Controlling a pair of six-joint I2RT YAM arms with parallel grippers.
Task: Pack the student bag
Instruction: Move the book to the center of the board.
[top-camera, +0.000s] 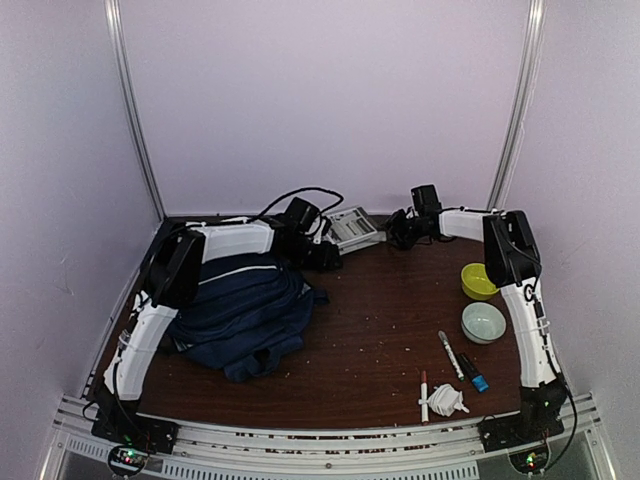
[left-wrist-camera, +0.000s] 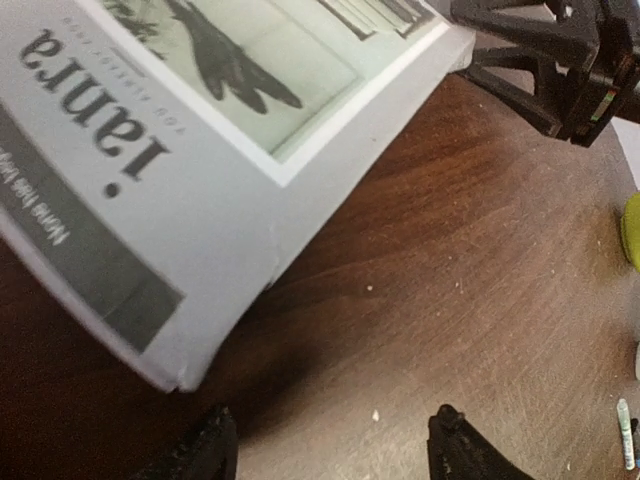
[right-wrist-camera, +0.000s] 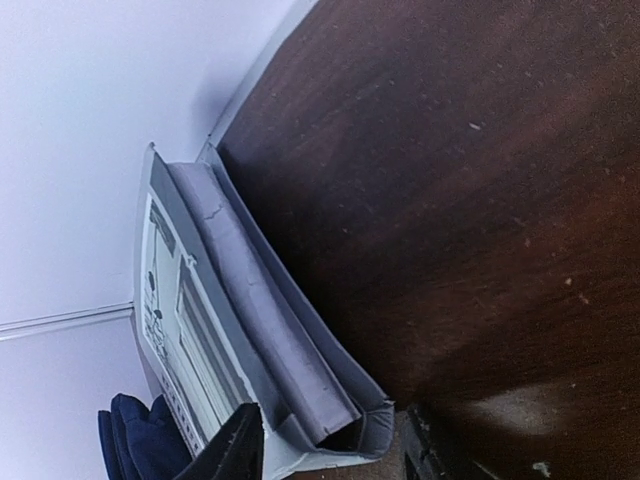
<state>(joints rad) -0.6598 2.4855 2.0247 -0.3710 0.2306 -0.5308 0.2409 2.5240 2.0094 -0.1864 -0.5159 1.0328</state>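
Note:
The student bag (top-camera: 245, 310), a navy backpack with a thin white stripe, lies slumped on the left of the table; a bit of it shows in the right wrist view (right-wrist-camera: 135, 440). A flat grey printed book (top-camera: 355, 228) lies at the back centre. My left gripper (top-camera: 325, 250) is open and empty just left of the book (left-wrist-camera: 200, 150), its fingertips (left-wrist-camera: 205, 450) low over bare wood. My right gripper (top-camera: 400, 232) is at the book's right end, open, with the book's spine corner (right-wrist-camera: 400, 425) lying between the jaws.
A yellow bowl (top-camera: 478, 280) and a pale green bowl (top-camera: 483, 322) stand at the right. Pens (top-camera: 450, 352), a blue-capped marker (top-camera: 473, 373), a red-tipped pen (top-camera: 424, 393) and a white crumpled piece (top-camera: 447, 400) lie front right. Purple walls enclose the table.

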